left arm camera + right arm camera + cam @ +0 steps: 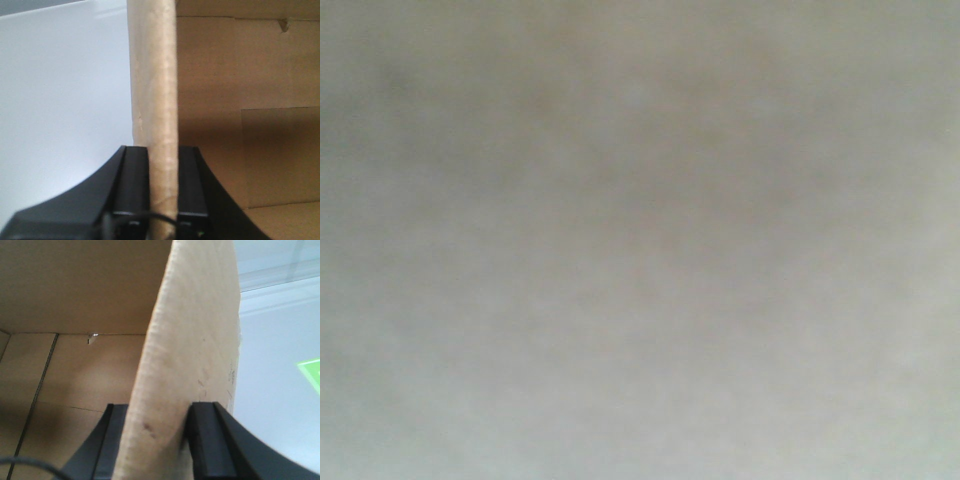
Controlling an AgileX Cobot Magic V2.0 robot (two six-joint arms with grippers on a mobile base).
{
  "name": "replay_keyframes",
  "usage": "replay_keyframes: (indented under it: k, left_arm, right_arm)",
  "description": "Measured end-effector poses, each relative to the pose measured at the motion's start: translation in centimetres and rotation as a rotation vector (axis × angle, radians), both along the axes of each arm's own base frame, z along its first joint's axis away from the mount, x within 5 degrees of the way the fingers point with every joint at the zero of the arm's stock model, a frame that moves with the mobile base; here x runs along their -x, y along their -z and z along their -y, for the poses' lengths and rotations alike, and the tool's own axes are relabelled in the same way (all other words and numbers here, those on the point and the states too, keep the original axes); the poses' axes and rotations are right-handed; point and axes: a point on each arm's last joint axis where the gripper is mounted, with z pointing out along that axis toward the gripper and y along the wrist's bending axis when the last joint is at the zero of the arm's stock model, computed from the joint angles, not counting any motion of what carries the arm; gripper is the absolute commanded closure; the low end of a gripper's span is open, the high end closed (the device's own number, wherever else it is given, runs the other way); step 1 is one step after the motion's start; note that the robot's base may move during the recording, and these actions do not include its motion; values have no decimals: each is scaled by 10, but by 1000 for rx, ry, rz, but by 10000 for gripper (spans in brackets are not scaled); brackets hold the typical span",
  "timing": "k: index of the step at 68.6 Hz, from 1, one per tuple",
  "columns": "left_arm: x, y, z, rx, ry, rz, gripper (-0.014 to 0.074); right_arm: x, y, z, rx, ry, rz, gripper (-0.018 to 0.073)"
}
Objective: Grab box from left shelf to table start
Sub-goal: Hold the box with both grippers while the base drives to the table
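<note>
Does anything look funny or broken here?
Yes: the front camera shows only a blurry grey-beige blank, with nothing recognizable. Otherwise fine: the left end effector and right end effector each pinch a cardboard panel of the box.

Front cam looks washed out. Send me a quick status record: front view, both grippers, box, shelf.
front view: uniform grey-beige blur, nothing identifiable
left gripper: shut on a panel of the box, one finger on each side
right gripper: shut on a box panel, one finger on each side
box interior: bare cardboard in both wrist views, no contents in sight
left shelf: not visible in any view
</note>
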Motion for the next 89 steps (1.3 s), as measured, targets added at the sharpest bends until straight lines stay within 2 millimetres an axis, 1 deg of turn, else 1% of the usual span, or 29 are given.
replay_keyframes:
  k: [89]
  left_arm:
    - [0,0,0,-2,-1,0,688]
  right_arm:
    - [-1,2,0,2,0,-3,503]
